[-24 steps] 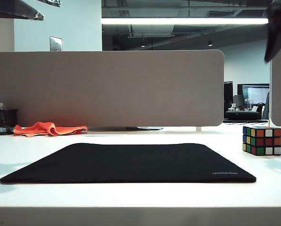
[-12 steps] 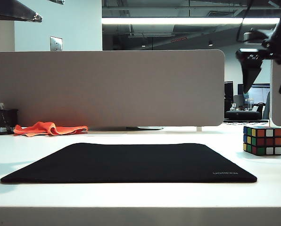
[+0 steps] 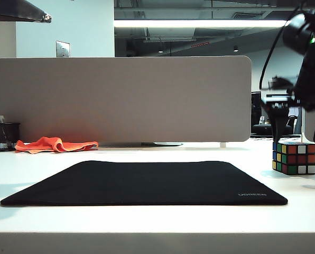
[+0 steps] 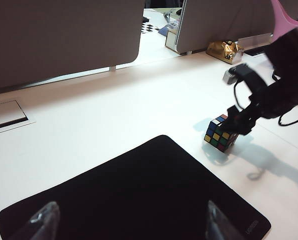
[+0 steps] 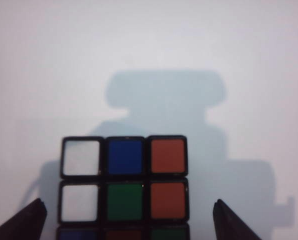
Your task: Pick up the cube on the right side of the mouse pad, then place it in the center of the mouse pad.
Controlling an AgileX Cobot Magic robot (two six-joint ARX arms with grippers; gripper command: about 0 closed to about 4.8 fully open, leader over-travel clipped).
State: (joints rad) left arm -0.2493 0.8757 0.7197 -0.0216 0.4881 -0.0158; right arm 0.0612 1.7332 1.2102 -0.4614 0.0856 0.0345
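My right gripper (image 5: 125, 220) hangs over the cube (image 5: 124, 185), fingers apart — light, rigid, slick plastic; I'd pinch opposite flat faces. Left gripper (image 4: 126, 225) spread over the mouse pad (image 4: 139, 195).

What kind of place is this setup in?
Probably an open-plan office: a white desk with a grey partition, a pen cup, and monitors on a desk behind under strip ceiling lights.

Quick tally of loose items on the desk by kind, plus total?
cube: 1
mouse pad: 1
orange cloth: 1
black mesh pen cup: 1
crumpled gold object: 1
Total: 5
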